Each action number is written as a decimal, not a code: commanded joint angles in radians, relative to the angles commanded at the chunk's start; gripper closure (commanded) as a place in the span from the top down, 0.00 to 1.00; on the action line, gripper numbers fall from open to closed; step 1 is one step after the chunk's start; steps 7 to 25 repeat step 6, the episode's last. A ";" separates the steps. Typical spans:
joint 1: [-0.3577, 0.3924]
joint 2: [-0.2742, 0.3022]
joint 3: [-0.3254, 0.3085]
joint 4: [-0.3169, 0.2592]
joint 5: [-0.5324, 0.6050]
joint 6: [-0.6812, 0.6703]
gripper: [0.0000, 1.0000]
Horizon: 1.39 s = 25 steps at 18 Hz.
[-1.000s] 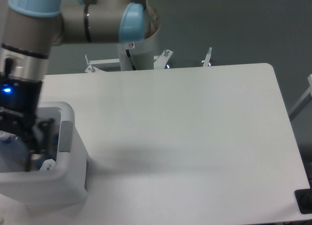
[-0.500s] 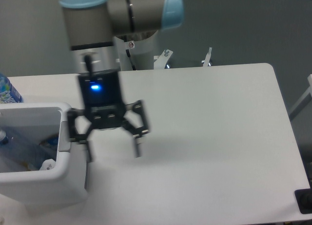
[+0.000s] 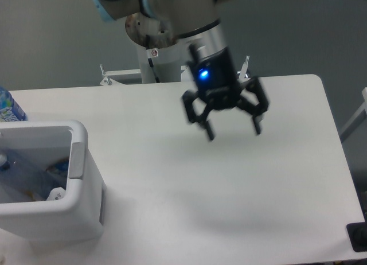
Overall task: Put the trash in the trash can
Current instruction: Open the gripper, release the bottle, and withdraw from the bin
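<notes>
**Q:** Nearest the camera first: what was there?

**Me:** The trash can (image 3: 80, 162) stood at the front left corner of the worktop (image 3: 189, 196). Inside it lay the crushed bottle (image 3: 26, 176), clear plastic with a pale cap, low against the left wall. A small white scrap showed near the inner right wall; whether that was the paper wrapper I could not tell.

**Q:** And your end effector?

**Me:** My end effector (image 3: 232, 129) hung above the worktop toward the far right, well apart from the can, fingers spread wide and holding nothing.

**Q:** So what did the step call for?

**Me:** I judged the dropping part finished, since no trash lay loose on the worktop. Doing the retreat well meant staying high, keeping clear of the can's rim, and not sweeping toward the far left.

**Q:** Why the far left?

**Me:** Another bottle (image 3: 8, 107), blue-green label, stood just behind the can. It was not trash, so it should stay untouched.
</notes>
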 joint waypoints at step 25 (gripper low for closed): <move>0.057 0.015 0.002 -0.085 -0.027 0.136 1.00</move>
